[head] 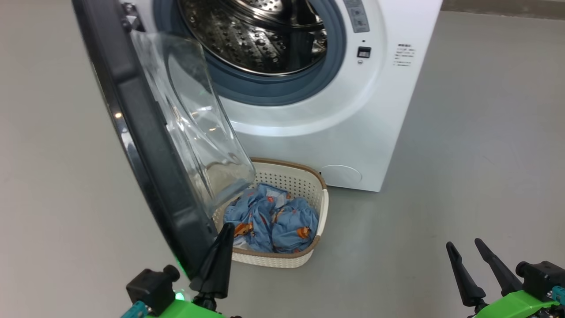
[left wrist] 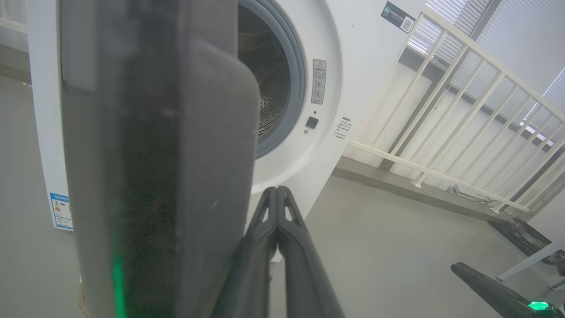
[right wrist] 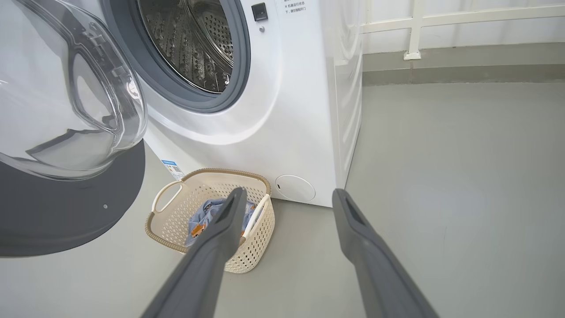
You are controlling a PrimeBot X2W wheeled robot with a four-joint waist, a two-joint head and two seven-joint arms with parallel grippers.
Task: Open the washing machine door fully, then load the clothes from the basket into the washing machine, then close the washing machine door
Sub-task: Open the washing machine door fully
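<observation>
The white washing machine (head: 353, 132) stands with its steel drum (head: 260, 35) exposed. The washing machine door (head: 145, 145) is swung out towards me, its clear glass bowl (head: 194, 128) facing the basket. The cream basket (head: 324, 203) sits on the floor against the machine, with the light blue clothes (head: 269, 221) bundled inside. My left gripper (head: 228, 227) is shut and empty, its fingers close against the inner side of the door's lower edge (left wrist: 154, 176). My right gripper (head: 464, 244) is open and empty, low at the right, well away from the basket (right wrist: 220, 173) and clothes (right wrist: 201, 218).
Grey floor (head: 463, 154) spreads to the right of the machine. A white railing (left wrist: 463, 110) on a low kerb runs behind and beside the machine. The open door overhangs the basket's left part.
</observation>
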